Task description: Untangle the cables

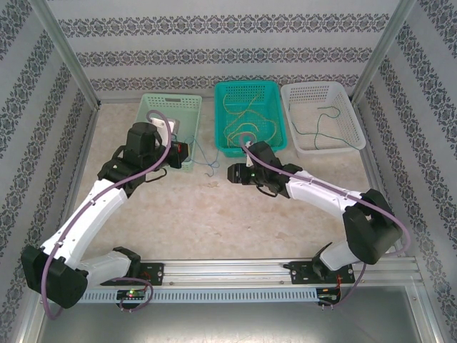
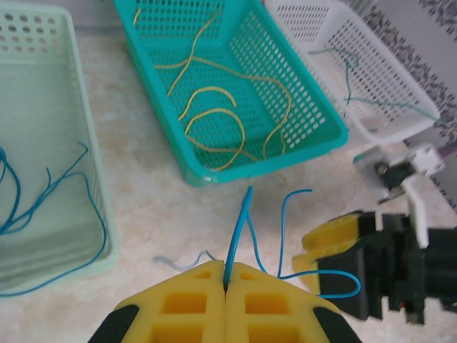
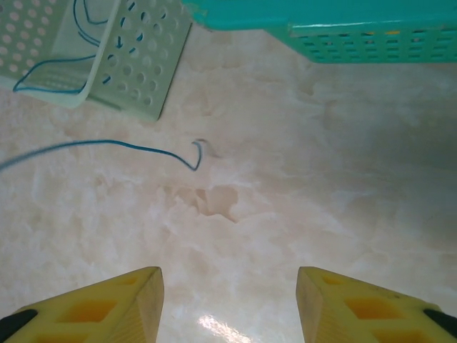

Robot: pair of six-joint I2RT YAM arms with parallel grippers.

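My left gripper (image 2: 226, 267) is shut on a blue cable (image 2: 243, 218) that stands up from between its yellow pads and loops across the table towards the right gripper's fingers (image 2: 332, 236). From above, the left gripper (image 1: 184, 153) is over the front of the light green basket (image 1: 187, 107), and the blue cable (image 1: 207, 166) lies between the two grippers. My right gripper (image 3: 228, 280) is open above bare table, with a blue cable end (image 3: 107, 145) lying well ahead of it. Yellow cables (image 2: 214, 118) lie in the teal basket (image 2: 325, 143). A dark green cable (image 2: 350, 82) lies in the white basket (image 2: 400, 128).
More blue cables (image 2: 43, 200) rest in the light green basket (image 2: 100, 214), some hanging over its edge. The three baskets stand in a row at the back, with the teal basket (image 1: 275, 114) in the middle. Patterned walls close in both sides.
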